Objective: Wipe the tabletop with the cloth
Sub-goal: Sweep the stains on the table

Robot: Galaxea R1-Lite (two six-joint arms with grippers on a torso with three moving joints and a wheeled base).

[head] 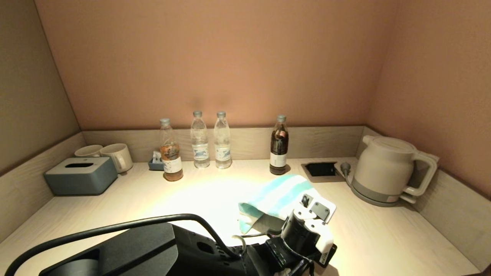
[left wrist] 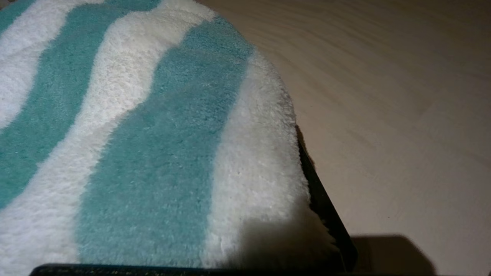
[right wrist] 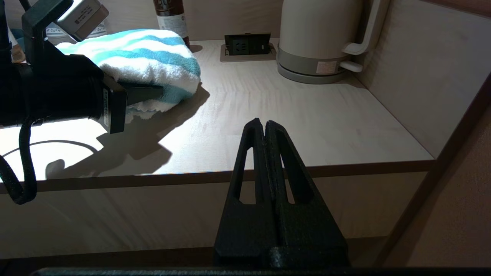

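A: Current step?

B: Wiping in progress, by my reading. The left end effector (right wrist: 153, 92) pinches the cloth (head: 276, 197), which rests on the surface (head: 383, 237) just beside the black recess (head: 321, 169), on its near-left side.

A: Next move?

B: Sweep with steady downward pressure, staying clear of the recess.

A: Arm pose?

B: Left arm low, reaching toward the recess. Right end effector (right wrist: 264, 128) pressed together, parked higher than the surface.

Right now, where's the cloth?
In the head view the cloth lies right of centre on the tabletop, held by the left gripper, in front of the dark bottle and left of the kettle.
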